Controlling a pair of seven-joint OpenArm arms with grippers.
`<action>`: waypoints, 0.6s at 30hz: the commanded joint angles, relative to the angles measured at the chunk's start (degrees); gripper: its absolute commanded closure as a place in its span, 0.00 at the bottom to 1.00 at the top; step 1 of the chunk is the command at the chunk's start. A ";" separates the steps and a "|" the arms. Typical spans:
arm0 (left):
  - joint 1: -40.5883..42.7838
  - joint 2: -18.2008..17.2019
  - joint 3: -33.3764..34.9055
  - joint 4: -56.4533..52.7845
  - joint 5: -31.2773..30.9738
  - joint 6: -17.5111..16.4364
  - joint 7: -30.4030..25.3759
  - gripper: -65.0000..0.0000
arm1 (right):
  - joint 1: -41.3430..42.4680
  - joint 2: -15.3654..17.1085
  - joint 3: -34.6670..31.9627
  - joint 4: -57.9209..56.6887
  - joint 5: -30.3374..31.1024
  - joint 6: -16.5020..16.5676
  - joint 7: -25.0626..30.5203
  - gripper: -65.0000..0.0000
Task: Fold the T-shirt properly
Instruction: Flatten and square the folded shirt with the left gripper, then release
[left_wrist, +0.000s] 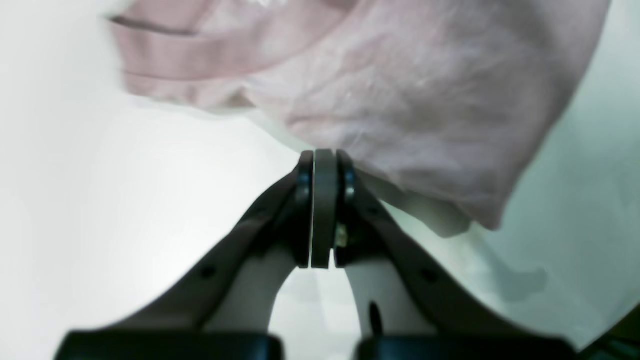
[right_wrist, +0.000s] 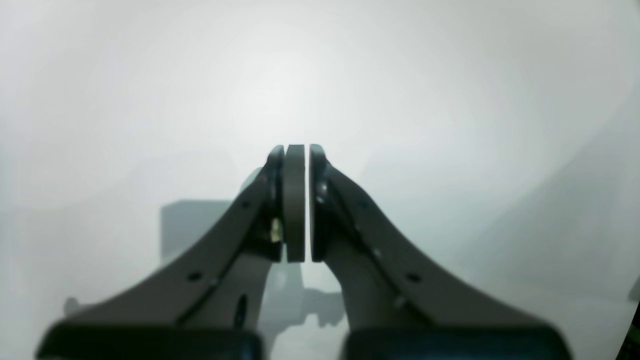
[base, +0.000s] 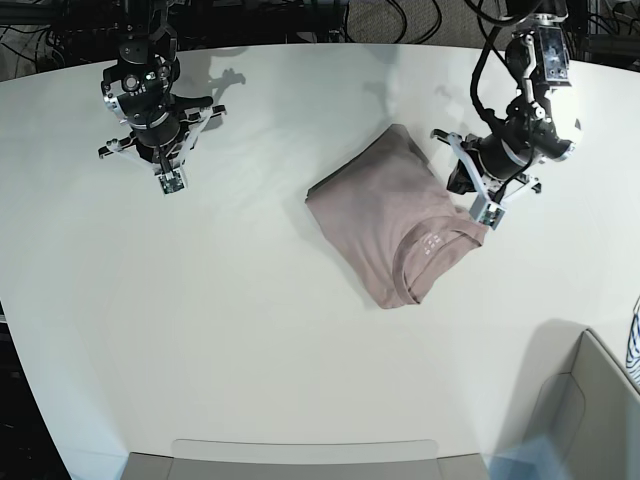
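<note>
The folded T-shirt (base: 392, 218) lay on the white bench (base: 250, 330), the left hand (base: 487, 215) pressed together above its edge, the right hand (base: 170, 183) pressed together well apart.

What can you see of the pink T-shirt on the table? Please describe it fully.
The T-shirt is dusty pink, of soft, slightly wrinkled fabric. It lies flat on the white table, folded into a compact slanted rectangle, with the neck opening and a small pale print on top at one end. The left gripper, shut, is above its edge near the collar; it does not touch the shirt.
</note>
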 joint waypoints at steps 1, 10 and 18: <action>0.32 0.01 0.11 3.03 -0.97 -0.32 -1.27 1.00 | 0.32 0.37 -0.57 1.03 -0.14 -0.07 1.02 0.99; -1.87 -0.17 24.28 3.91 -5.37 -0.32 -1.27 1.00 | 0.32 0.55 -0.92 0.86 -0.14 -0.07 1.02 0.99; -7.06 -0.25 21.56 -14.46 -5.28 0.03 -5.49 1.00 | 0.23 0.63 -0.83 0.86 -0.14 0.02 1.10 0.99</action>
